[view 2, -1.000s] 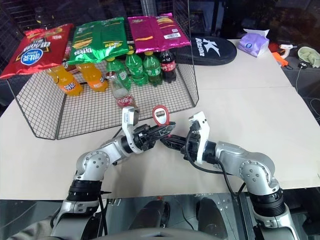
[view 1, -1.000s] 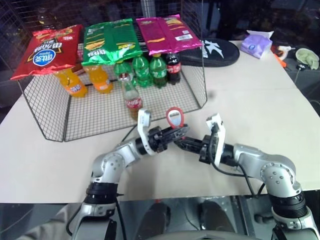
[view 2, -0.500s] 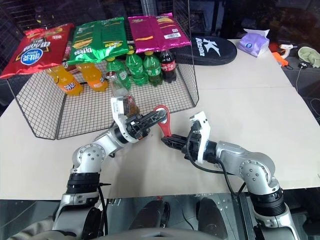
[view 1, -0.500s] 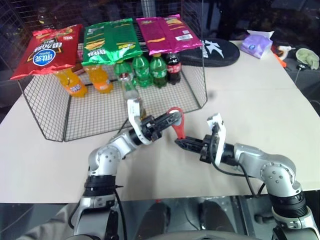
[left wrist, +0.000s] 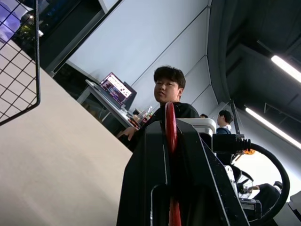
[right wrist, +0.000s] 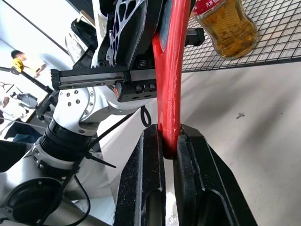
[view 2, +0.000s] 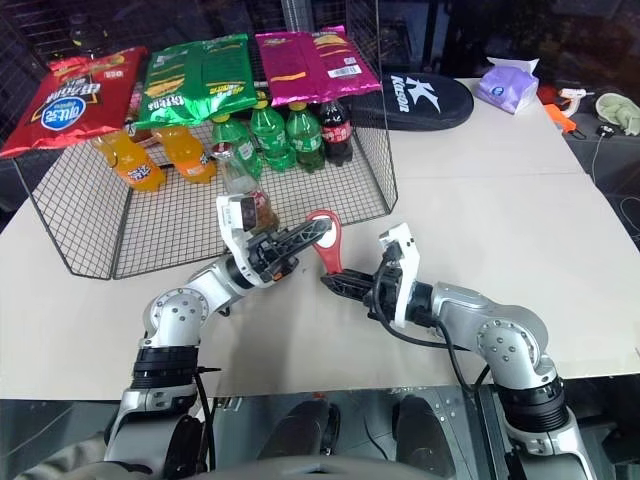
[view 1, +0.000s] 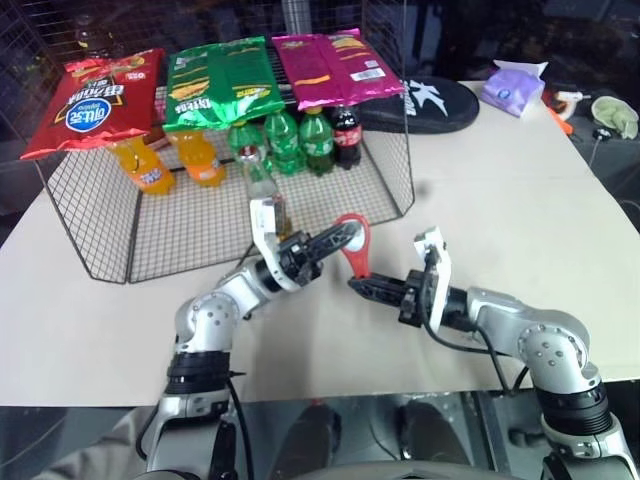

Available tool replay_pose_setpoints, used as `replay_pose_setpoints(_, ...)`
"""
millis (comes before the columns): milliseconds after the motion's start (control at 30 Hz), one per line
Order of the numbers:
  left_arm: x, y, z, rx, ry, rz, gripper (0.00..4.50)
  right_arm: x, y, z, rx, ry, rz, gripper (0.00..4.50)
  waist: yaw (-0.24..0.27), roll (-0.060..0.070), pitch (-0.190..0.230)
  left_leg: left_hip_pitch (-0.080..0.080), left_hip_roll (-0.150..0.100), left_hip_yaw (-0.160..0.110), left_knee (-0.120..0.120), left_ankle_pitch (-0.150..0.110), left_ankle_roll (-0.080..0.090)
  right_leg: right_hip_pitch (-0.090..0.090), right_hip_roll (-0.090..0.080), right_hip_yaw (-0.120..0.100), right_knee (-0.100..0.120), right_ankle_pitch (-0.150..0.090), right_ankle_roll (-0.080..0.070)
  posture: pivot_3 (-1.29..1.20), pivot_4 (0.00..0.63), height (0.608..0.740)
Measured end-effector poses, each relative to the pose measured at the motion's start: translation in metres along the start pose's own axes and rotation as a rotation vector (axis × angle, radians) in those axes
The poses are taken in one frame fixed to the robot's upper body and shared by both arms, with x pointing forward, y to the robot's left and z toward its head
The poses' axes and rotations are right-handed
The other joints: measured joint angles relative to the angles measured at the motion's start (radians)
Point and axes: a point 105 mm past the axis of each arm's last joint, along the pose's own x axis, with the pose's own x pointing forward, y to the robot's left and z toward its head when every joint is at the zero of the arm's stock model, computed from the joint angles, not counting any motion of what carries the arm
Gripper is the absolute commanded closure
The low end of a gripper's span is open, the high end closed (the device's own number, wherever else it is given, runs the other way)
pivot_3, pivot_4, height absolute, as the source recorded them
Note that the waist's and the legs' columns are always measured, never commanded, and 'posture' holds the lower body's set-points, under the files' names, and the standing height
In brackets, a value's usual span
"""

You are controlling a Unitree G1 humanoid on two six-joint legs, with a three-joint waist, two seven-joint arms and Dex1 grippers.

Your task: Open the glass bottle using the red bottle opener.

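Both claws are gripping the red bottle opener (view 1: 352,240) at mid-frame, well above the tabletop (view 1: 520,220). The right claw (view 1: 356,285) is pinching the tapered handle end between closed fingers, while the left claw (view 1: 340,236) is clamping narrow on the looped head. The opener is standing nearly upright, its long axis running from the loop at top down and slightly right to the handle.

The glass bottle (view 1: 263,185) is standing upright on the wire rack (view 1: 90,215) in the upper centre-left of the frame, up and left of the opener, directly beyond the left wrist. Its long axis is vertical, the cap uppermost. The left arm is plainly nearer the bottle; the right arm is lying farther off toward the lower right. The cap is apparently still on, so the loop has yet to travel up-left to it.
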Motion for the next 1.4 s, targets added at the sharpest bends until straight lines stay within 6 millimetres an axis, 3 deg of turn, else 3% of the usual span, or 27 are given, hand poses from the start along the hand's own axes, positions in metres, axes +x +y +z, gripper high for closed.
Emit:
replay_pose_setpoints(67,0.0,0.0,0.0,0.0,0.003,0.0,4.46,0.0,0.0,0.0,0.003,-0.001,0.001,4.5,0.0,0.0,0.0,0.0,0.0,0.0,0.0,0.0,0.0,0.0,0.0,0.0,0.0,0.0,0.0,0.0,0.15,0.74)
replay_pose_setpoints(300,0.002,0.006,-0.01,-0.006,0.052,0.033,4.5,0.002,-0.001,0.001,0.003,-0.01,0.003,1.49,0.0,0.0,0.0,0.0,0.0,0.0,0.0,0.0,0.0,0.0,0.0,0.0,0.0,0.0,0.0,0.0,0.15,0.74)
replay_pose_setpoints(933,0.017,0.01,-0.005,-0.025,-0.116,0.057,4.5,0.003,-0.005,0.01,0.055,-0.111,-0.02,1.49,0.001,0.0,0.0,0.0,0.0,0.0,0.0,0.0,0.0,0.0,0.0,0.0,0.0,0.0,0.0,0.0,0.15,0.74)
replay_pose_setpoints(1033,0.017,0.009,-0.006,-0.027,-0.115,0.049,4.5,0.002,-0.009,0.01,0.065,-0.115,-0.033,2.7,0.001,0.0,0.0,0.0,0.0,0.0,0.0,0.0,0.0,0.0,0.0,0.0,0.0,0.0,0.0,0.0,0.15,0.74)
replay_pose_setpoints(1067,0.017,0.008,-0.006,-0.025,-0.111,0.039,4.5,0.002,-0.011,0.01,0.072,-0.115,-0.042,3.37,0.001,0.0,0.0,0.0,0.0,0.0,0.0,0.0,0.0,0.0,0.0,0.0,0.0,0.0,0.0,0.0,0.15,0.74)
replay_pose_setpoints(1167,0.015,0.008,-0.006,-0.032,-0.1,0.029,4.5,0.002,-0.01,0.009,0.087,-0.115,-0.025,4.46,0.0,0.0,0.0,0.0,0.0,0.0,0.0,0.0,0.0,0.0,0.0,0.0,0.0,0.0,0.0,0.0,0.15,0.74)
replay_pose_setpoints(1400,0.012,0.006,-0.003,-0.033,-0.077,-0.013,4.5,0.003,-0.007,0.008,0.093,-0.112,0.004,4.46,-0.002,0.0,0.0,-0.001,0.0,0.0,0.0,0.0,0.0,-0.001,0.0,0.0,0.0,0.0,0.0,0.0,0.15,0.74)
